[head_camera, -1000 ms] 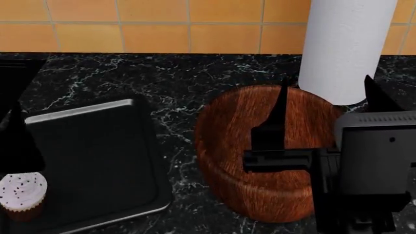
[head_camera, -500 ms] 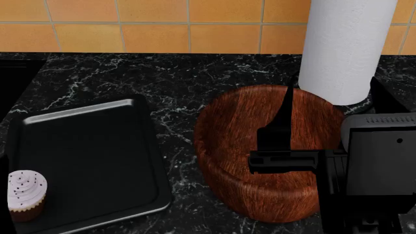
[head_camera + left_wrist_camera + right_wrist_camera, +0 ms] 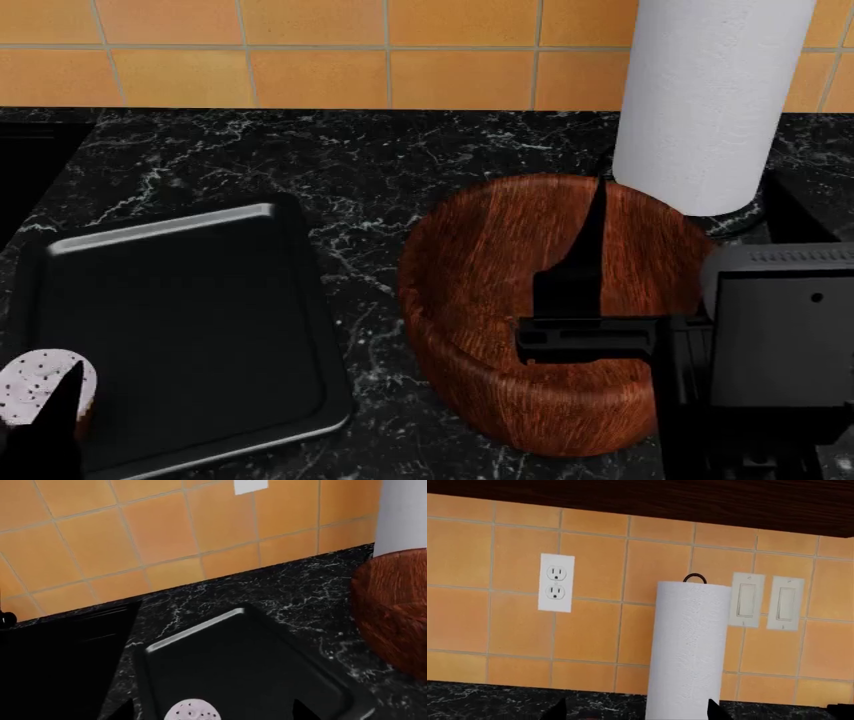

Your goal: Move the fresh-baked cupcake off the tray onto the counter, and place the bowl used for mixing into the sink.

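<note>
The cupcake (image 3: 30,383), white-frosted with dark sprinkles, stands on the near left corner of the dark tray (image 3: 187,300). My left gripper (image 3: 210,714) is open just above it; the frosting top (image 3: 192,712) shows between the two fingertips, and one dark finger (image 3: 60,425) overlaps the cupcake in the head view. The wooden bowl (image 3: 534,300) sits on the black marble counter (image 3: 360,160) to the right of the tray. My right gripper (image 3: 681,190) hangs open over the bowl, with nothing between its fingers. The sink (image 3: 60,655) lies left of the tray.
A tall white paper towel roll (image 3: 707,90) stands right behind the bowl, close to the right gripper's fingers. An orange tiled wall (image 3: 334,50) with an outlet (image 3: 556,582) and switches (image 3: 764,601) backs the counter.
The left gripper's finger left the head view, then came back lower at the bottom left, over the cupcake. The right gripper shifted slightly to the right above the bowl.
</note>
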### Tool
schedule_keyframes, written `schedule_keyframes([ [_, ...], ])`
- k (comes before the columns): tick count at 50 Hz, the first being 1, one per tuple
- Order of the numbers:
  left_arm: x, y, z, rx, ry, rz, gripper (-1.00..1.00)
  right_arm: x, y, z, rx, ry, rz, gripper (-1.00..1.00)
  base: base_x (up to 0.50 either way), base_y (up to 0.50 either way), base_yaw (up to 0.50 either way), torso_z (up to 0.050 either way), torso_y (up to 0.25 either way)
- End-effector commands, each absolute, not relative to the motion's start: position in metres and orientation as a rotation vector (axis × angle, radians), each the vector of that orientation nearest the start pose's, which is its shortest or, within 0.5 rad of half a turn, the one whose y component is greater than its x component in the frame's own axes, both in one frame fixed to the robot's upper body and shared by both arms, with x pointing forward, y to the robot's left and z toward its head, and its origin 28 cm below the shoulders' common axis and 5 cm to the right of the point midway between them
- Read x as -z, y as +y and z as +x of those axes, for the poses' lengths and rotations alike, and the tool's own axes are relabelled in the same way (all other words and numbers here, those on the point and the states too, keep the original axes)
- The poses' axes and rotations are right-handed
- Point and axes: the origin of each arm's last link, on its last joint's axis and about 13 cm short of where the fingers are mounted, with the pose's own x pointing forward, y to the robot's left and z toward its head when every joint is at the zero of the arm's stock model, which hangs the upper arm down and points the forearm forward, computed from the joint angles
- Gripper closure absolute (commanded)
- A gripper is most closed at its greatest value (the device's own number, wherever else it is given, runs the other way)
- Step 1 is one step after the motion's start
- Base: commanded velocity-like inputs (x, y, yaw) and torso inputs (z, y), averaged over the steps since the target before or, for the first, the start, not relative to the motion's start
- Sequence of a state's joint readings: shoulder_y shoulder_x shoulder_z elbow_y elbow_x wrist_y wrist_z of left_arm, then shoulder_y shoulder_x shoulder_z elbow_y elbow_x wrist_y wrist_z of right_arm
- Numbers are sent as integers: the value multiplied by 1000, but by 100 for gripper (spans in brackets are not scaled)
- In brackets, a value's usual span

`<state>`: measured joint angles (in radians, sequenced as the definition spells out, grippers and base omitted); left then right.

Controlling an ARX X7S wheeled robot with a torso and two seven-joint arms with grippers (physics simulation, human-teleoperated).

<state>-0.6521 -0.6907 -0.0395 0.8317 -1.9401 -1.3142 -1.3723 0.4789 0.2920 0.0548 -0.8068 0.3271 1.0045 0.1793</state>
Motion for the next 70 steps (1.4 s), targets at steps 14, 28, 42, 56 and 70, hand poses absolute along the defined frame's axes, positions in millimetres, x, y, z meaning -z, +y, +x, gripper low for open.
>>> schedule_keyframes([
  [14,-219,237,165,70,230,241,-100,-210,-133,226,37,-263,-102,-100,0,0,0,0,0],
  [28,-210,236,171,65,266,244,-100,-210,-133,227,38,-259,-113,-100,0,0,0,0,0],
  [42,-206,238,177,47,292,244,-100,-210,-134,227,38,-259,-112,-100,0,0,0,0,0],
  [56,-199,239,181,36,304,245,-100,-209,-133,226,38,-257,-115,-100,0,0,0,0,0],
  [70,-198,241,185,24,308,243,-100,-210,-134,224,41,-260,-116,-100,0,0,0,0,0],
])
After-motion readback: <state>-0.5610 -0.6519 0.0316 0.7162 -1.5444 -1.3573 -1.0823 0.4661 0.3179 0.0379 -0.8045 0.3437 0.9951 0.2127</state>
